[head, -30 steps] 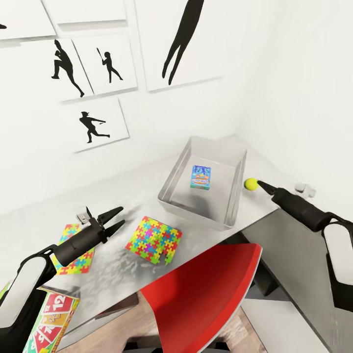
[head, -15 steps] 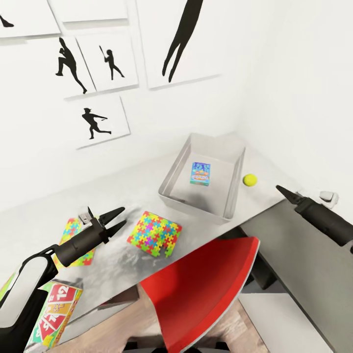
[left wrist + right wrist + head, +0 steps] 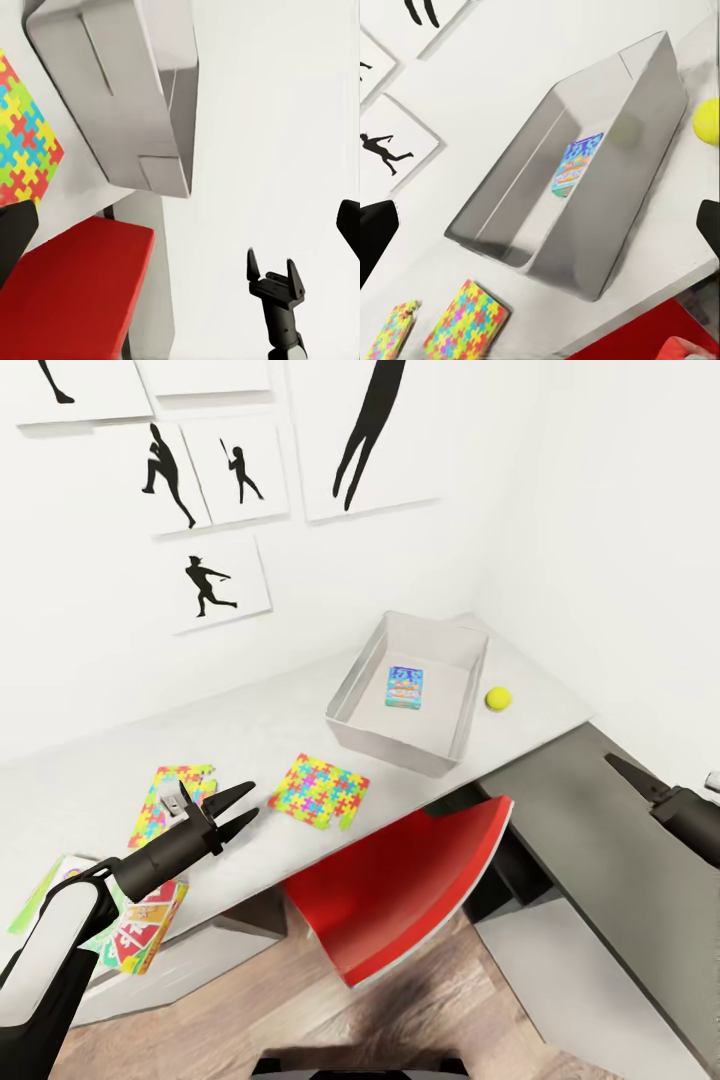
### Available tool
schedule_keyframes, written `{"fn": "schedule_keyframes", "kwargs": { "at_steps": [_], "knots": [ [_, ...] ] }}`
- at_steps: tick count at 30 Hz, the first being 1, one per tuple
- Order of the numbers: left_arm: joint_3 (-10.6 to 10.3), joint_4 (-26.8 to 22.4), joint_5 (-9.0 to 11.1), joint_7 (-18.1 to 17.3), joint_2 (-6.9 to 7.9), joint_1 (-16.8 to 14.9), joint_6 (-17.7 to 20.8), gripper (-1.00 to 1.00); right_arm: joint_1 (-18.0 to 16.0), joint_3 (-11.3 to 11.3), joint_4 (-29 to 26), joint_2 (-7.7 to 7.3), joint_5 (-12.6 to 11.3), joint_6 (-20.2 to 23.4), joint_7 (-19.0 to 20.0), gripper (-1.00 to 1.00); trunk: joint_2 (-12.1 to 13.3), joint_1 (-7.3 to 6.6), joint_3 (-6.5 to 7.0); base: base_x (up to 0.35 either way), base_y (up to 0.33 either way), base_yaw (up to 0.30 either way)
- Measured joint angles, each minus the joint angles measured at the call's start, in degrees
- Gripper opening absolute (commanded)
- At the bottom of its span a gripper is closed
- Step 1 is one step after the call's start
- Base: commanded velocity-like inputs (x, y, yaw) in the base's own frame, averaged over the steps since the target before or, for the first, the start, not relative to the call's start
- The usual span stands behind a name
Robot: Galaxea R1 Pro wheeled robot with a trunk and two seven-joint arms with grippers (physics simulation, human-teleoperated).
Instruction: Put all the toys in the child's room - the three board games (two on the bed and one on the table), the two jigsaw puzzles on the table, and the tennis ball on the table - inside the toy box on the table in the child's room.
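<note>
The light-grey toy box (image 3: 345, 698) stands on the table (image 3: 250, 740) near the corner, with a small blue board game (image 3: 404, 687) flat inside. The tennis ball (image 3: 498, 698) lies on the table just right of the box. Two jigsaw puzzles (image 3: 320, 791) (image 3: 175, 800) lie flat toward the left. A yellow-green Skip-Bo box (image 3: 140, 925) rests at the table's near-left end. My left gripper (image 3: 250, 802) hovers open between the puzzles. My right gripper (image 3: 618, 768) is open over the darker desk section, well away from the ball.
A red chair (image 3: 400, 890) stands tucked at the table's inner corner, below the toy box. Black silhouette prints (image 3: 205, 582) hang on the white wall behind. The dark-grey desk section (image 3: 580, 830) runs along the right. Wood-plank floor (image 3: 300, 1020) lies in front.
The whole view has pulled back and up from the table. My right gripper's tip, which was beside the tennis ball, is now far from it. The ball stays on the table.
</note>
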Motion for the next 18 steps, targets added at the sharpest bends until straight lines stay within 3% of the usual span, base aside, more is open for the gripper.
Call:
{"fn": "schedule_keyframes", "kwargs": {
  "at_steps": [8, 18],
  "knots": [
    [-0.09, -0.13, -0.01, -0.78, -0.06, -0.05, -0.01, 1.00, 0.73, -0.77, -0.02, -0.73, -0.04, 1.16, 0.68, 1.00, -0.01, -0.01, 0.32, -0.119, 0.000, -0.127],
    [-0.50, -0.21, -0.04, -2.27, -0.49, -0.08, -0.07, 1.00, 0.38, -0.76, 0.04, -0.95, -0.01, 7.15, -1.18, 1.00, -0.01, -0.02, 0.90, -0.032, 0.000, -0.200]
  ]
}}
